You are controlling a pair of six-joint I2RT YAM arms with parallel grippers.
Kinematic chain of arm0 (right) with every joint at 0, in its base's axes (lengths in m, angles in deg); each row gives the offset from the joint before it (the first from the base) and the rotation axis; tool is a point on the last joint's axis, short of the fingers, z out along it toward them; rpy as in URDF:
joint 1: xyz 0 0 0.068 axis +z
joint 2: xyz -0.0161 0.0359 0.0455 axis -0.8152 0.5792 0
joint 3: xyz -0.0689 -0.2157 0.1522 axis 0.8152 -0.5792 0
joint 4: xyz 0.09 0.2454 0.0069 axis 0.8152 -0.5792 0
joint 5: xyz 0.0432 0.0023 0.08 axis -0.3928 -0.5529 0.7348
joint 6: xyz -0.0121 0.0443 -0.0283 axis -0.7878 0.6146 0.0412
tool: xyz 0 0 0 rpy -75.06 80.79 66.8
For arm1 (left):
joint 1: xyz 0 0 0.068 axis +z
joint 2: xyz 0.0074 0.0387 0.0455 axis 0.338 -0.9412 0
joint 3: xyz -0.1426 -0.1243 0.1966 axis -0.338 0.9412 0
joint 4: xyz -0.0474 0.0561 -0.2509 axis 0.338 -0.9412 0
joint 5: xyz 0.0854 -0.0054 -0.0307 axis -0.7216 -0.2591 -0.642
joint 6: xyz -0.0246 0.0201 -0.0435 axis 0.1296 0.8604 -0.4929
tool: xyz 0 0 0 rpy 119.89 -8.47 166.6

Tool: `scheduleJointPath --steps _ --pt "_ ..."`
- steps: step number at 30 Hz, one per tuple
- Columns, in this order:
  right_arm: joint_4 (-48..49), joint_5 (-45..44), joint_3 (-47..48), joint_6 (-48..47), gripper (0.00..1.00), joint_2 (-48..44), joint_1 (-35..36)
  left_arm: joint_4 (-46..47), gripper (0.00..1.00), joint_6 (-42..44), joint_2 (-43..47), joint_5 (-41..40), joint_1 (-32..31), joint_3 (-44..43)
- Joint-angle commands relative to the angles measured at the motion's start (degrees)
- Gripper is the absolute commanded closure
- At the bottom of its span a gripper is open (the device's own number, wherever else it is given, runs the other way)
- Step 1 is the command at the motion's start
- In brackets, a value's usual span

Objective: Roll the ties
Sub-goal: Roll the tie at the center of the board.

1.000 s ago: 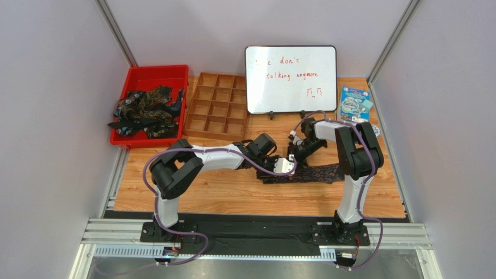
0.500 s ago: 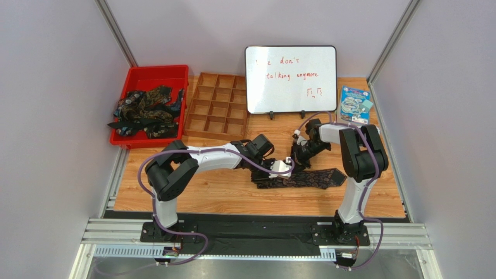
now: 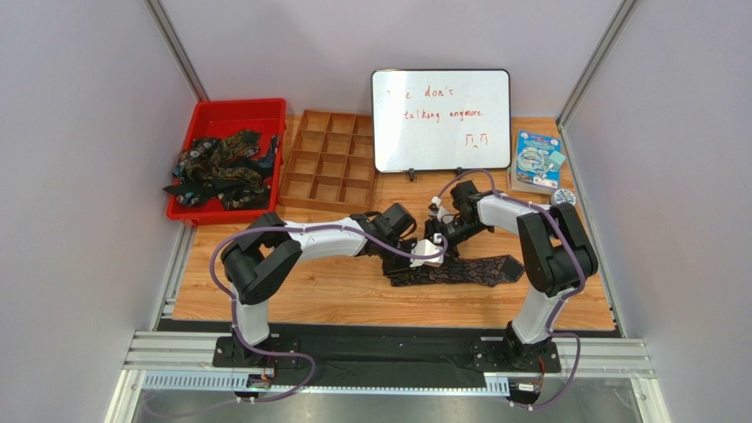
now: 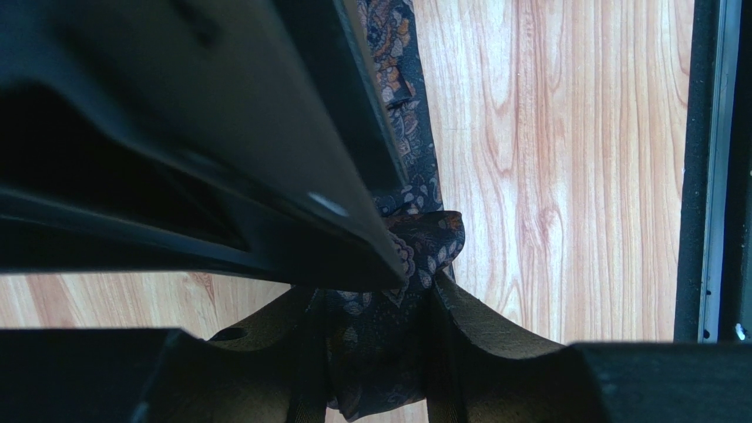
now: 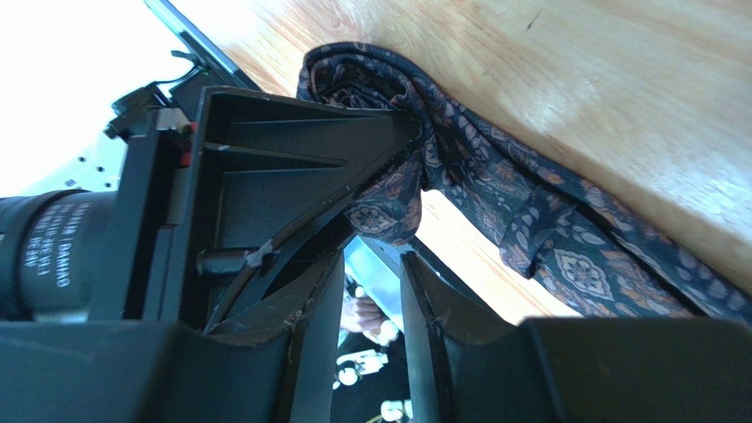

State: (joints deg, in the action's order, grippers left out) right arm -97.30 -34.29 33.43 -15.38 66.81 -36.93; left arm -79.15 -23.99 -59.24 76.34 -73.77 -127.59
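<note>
Top bright; wrist views dim, jaws blurred, tie (image 5: pixel 547 220) sharp (corner glare).
</note>
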Motion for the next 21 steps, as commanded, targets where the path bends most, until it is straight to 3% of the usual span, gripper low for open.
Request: scheduleJointPath --steps 1,8,14,19,21 --pt "3.29 -1.68 0.33 1.66 0.64 0.64 1.66 -1.39 0.70 -1.31 -3.99 -3.41 -0.30 1.26" --pt "8.48 -2.83 0.60 5.36 0.70 3.27 4.39 -1.21 0.70 -1.40 -3.72 -2.97 -0.38 1.35" --pt "6.03 -4.67 1.21 2.56 1.00 5.91 4.66 -1.30 0.69 -1.48 -3.46 -3.14 -0.39 1.44" --pt "2.96 -6.26 1.56 0.27 1.00 7.40 1.93 -1.04 0.66 -1.92 -1.88 -3.24 -0.30 1.88" --pt "2.34 -7.57 1.48 -0.18 1.00 7.58 1.23 -0.86 0.58 -2.36 -0.74 -3.15 -0.21 2.05"
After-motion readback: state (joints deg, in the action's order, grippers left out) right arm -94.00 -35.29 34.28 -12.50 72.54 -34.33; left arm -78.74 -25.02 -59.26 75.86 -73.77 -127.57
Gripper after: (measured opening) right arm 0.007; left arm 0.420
